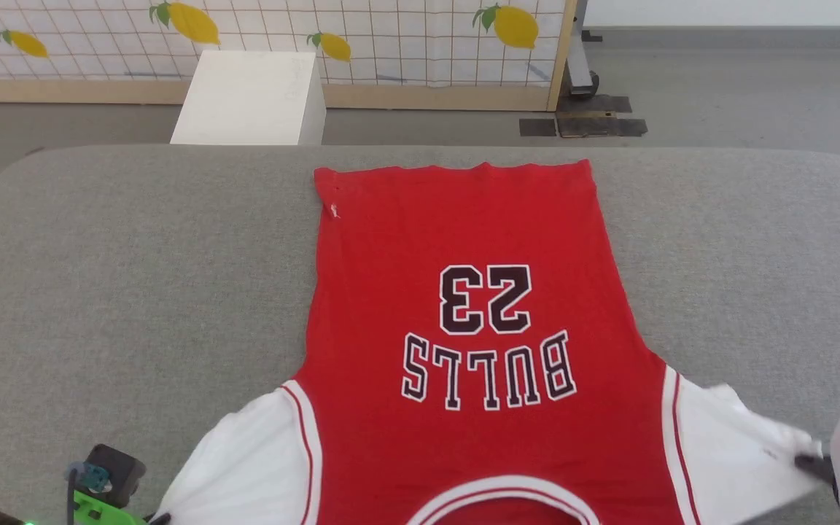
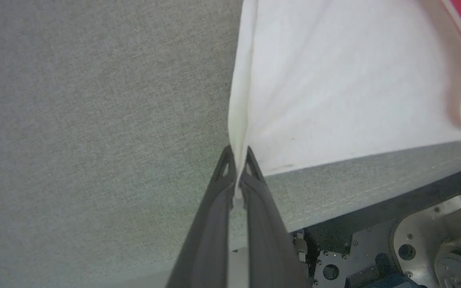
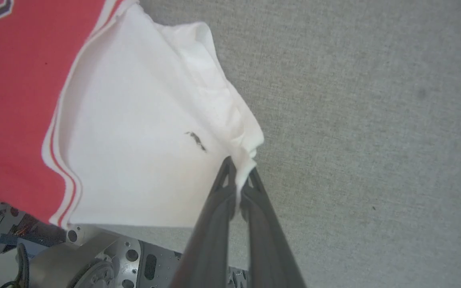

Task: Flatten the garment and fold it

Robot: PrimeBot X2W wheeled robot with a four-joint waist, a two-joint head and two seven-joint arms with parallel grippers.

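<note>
Item, one garment (image 1: 464, 233): red jersey T-shirt with white short sleeves and red-and-white trim at the armholes and collar. It carries a black, white-outlined "BULLS" near the collar and "23" beyond it, both upside down to me. It lies printed side up on the grey desk (image 1: 135, 255), hem far, collar near. I note the body flat and both sleeves drawn outward. The right sleeve's tip is creased and has a small dark mark.
</note>
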